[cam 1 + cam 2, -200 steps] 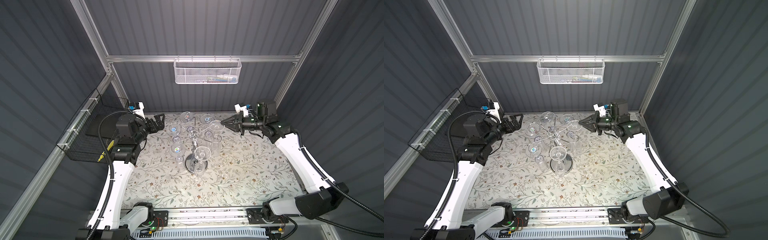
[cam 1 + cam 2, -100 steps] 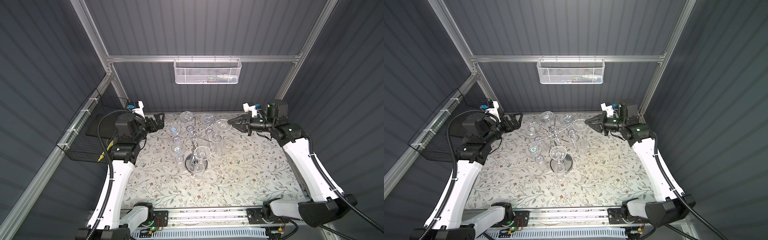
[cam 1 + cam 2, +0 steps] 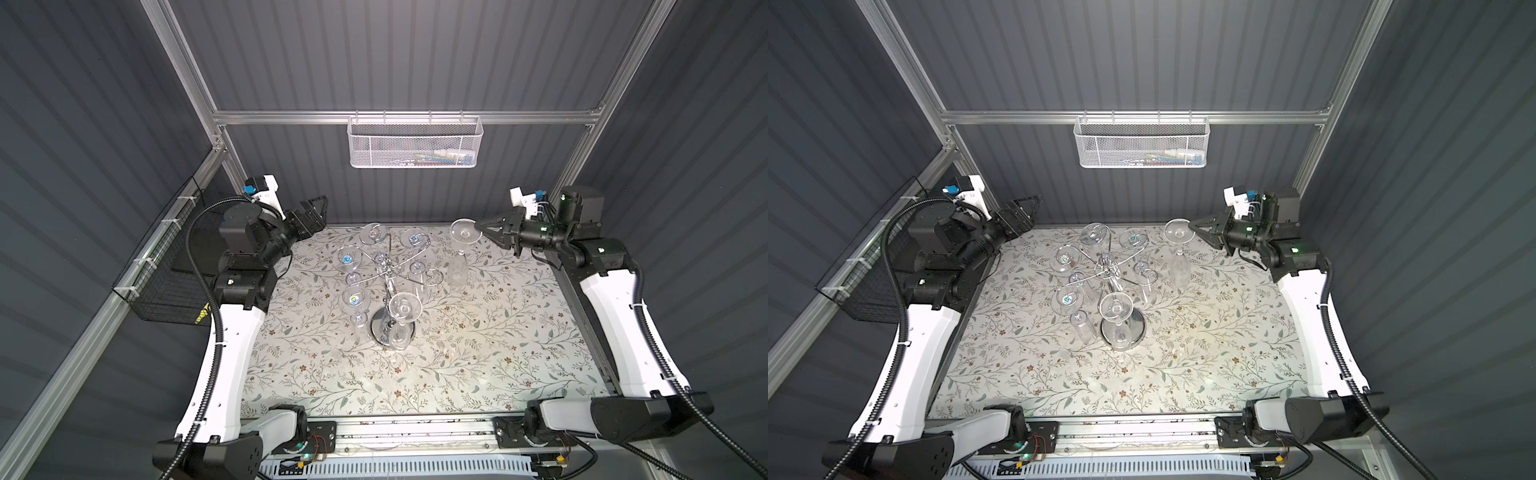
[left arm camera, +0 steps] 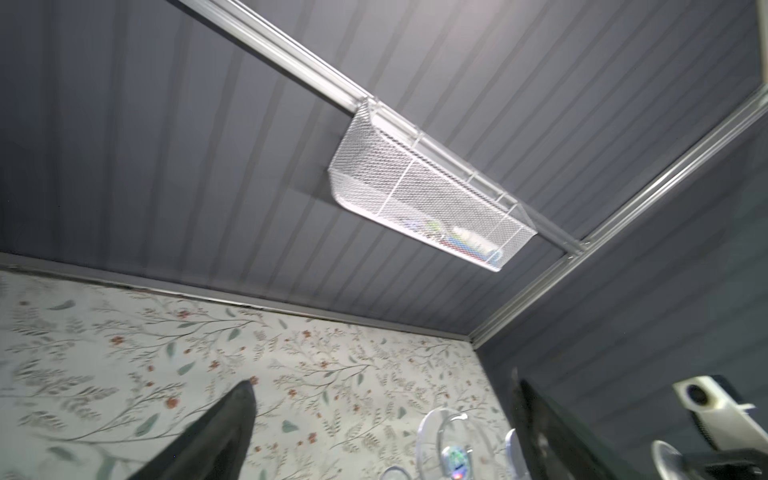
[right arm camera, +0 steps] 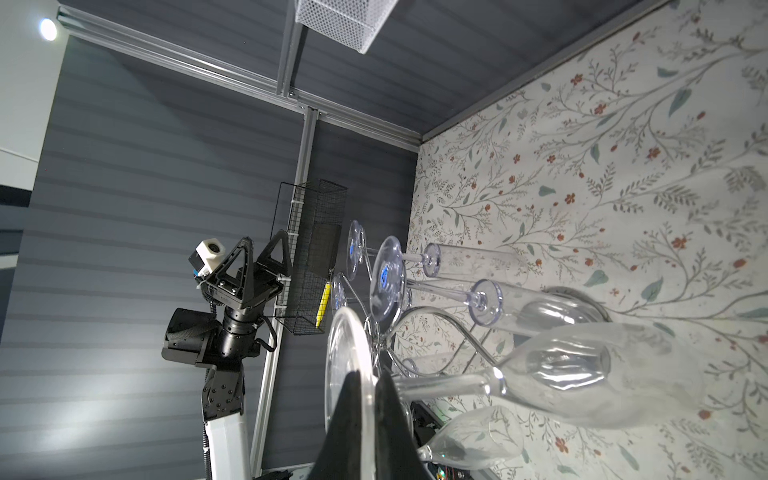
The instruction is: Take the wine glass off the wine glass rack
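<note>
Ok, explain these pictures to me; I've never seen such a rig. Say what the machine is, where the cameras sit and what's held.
Two robot arms flank a floral table, each ending in jaws. The top views look down from two overhead cameras; each wrist view comes from a camera on an arm. On the table stands a wine glass rack with five glasses hanging upside down. The right arm has its jaws shut on the foot of a sixth wine glass, upside down beside the rack, seemingly off its hooks. The left arm is apart, jaws open and empty.
</note>
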`<state>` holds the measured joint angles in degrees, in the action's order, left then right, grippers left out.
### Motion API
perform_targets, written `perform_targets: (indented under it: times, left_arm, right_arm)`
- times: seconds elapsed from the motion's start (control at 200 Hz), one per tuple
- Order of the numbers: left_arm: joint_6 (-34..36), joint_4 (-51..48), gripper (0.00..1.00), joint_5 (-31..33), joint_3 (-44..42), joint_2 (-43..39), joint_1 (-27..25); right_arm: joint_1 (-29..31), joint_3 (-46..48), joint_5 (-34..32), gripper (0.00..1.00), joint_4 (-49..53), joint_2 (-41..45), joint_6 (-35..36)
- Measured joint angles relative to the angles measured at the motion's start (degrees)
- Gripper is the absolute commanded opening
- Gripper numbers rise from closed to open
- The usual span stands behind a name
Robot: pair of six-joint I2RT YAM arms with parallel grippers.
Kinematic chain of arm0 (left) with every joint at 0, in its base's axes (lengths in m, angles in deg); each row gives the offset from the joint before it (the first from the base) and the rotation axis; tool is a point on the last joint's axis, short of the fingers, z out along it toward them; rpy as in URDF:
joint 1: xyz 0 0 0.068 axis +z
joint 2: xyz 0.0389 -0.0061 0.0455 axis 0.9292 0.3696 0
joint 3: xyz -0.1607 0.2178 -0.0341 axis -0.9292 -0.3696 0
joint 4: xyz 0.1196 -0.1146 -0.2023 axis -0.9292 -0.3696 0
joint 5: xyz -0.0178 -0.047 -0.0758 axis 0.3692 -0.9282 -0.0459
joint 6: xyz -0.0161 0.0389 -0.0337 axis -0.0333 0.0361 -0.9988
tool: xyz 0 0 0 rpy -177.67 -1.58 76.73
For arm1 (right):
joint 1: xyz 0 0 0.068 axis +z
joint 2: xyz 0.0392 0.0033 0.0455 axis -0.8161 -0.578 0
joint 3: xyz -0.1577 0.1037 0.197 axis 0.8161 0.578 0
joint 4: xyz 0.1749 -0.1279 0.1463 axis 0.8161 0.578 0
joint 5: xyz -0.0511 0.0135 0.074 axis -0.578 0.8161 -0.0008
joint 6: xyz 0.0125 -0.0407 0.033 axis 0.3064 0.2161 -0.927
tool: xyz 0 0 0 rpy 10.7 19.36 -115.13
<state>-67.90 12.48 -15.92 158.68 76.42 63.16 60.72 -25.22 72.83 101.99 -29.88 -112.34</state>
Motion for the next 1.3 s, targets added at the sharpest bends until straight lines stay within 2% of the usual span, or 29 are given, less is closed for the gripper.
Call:
perform_targets:
  times: [0.18,0.345,0.46,0.675,0.9,1.301]
  left_arm:
    - [-8.5,5.2,0.96,-6.2,7.9,6.2,-1.3]
    - [-15.0,9.8,0.96,-10.2,13.9,11.5,-8.1]
    - [-20.5,14.3,0.96,-13.2,15.1,14.5,-12.2]
    - [-29.8,21.9,0.95,-15.8,15.5,19.7,-16.3]
    - [-36.5,27.0,0.94,-17.9,18.1,26.5,-22.9]
    - [-51.2,46.2,0.90,-20.3,20.2,35.7,-26.4]
  right_arm:
    - [-0.4,-5.4,-0.3,0.00,-4.4,-2.0,4.3]
    - [-0.4,-5.6,-1.4,0.00,-14.3,-1.9,9.3]
    - [-0.4,-1.0,-1.5,0.00,-25.6,-0.5,12.2]
    - [-0.4,8.7,0.2,0.00,-46.9,1.6,16.2]
    - [-0.4,14.5,4.0,0.00,-68.3,1.3,16.2]
    - [-0.4,17.1,8.3,0.00,-99.8,-5.1,11.6]
